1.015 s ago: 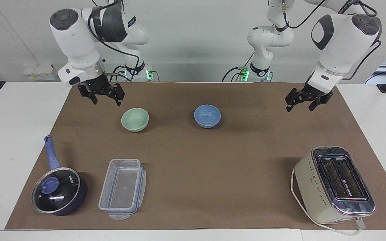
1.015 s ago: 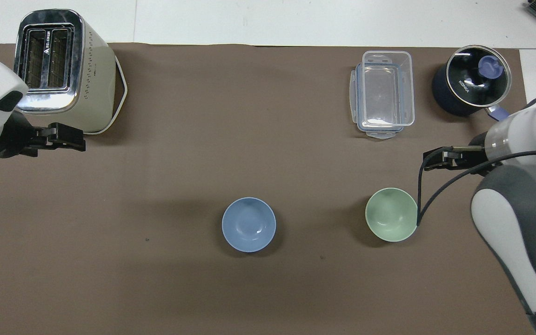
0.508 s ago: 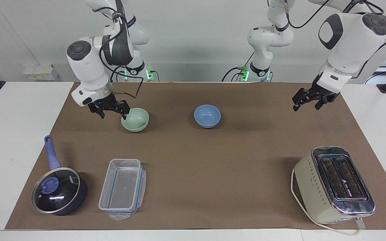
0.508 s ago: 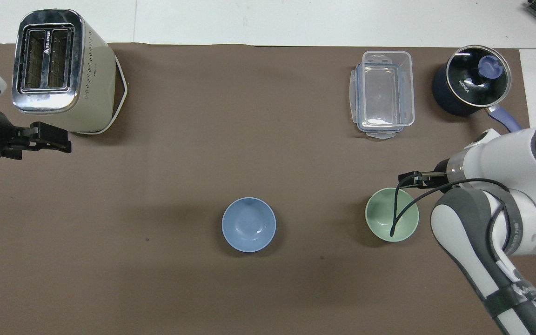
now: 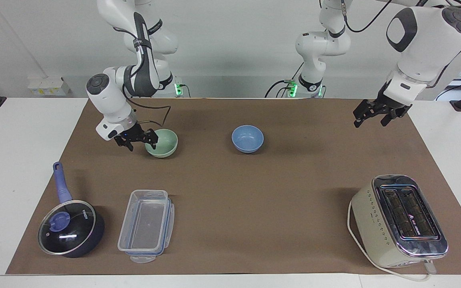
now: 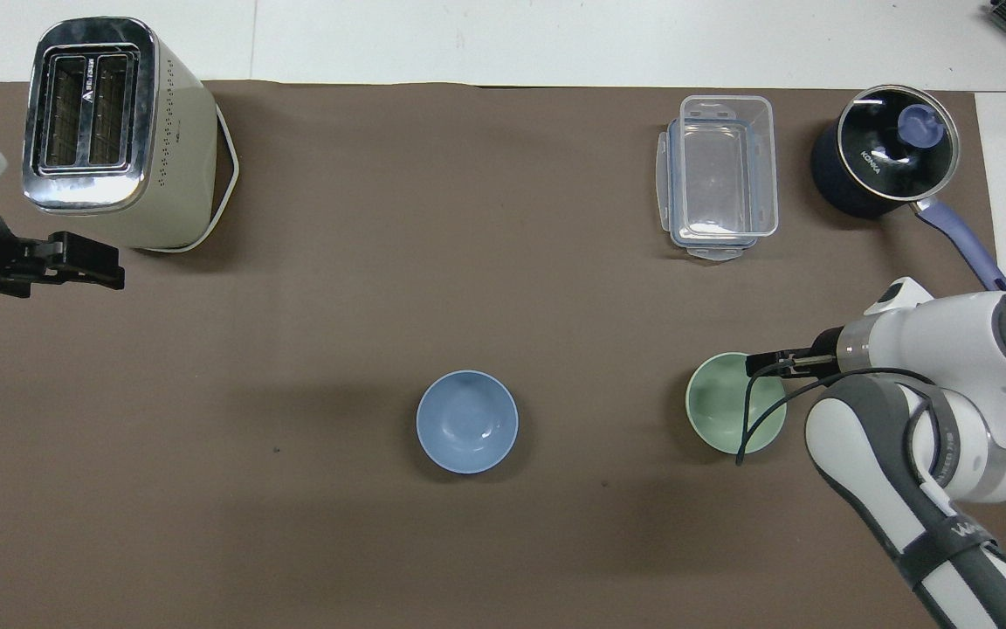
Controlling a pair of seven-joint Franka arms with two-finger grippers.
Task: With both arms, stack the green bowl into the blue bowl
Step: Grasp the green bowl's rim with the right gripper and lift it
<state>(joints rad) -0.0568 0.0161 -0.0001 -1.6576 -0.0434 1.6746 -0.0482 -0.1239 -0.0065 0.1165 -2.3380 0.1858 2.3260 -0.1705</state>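
The green bowl (image 5: pixel 163 143) stands upright on the brown mat (image 5: pixel 230 192), toward the right arm's end; it also shows in the overhead view (image 6: pixel 724 407). The blue bowl (image 5: pixel 247 139) stands upright and empty beside it, a bowl's width or two away, near the middle (image 6: pixel 467 422). My right gripper (image 5: pixel 141 142) is low and open at the green bowl's rim, one finger at the rim's edge and the other outside it (image 6: pixel 765 360). I cannot tell whether it touches. My left gripper (image 5: pixel 372 116) is open and empty, up in the air over the mat's left-arm end (image 6: pixel 88 266).
A cream toaster (image 5: pixel 400 220) stands farther from the robots at the left arm's end. A clear plastic container (image 5: pixel 147 225) and a dark lidded pan with a blue handle (image 5: pixel 68 230) stand farther out at the right arm's end.
My right gripper has come down and moved to the green bowl's rim. My left gripper has risen a little and drawn toward its end of the table. The bowls have not moved.
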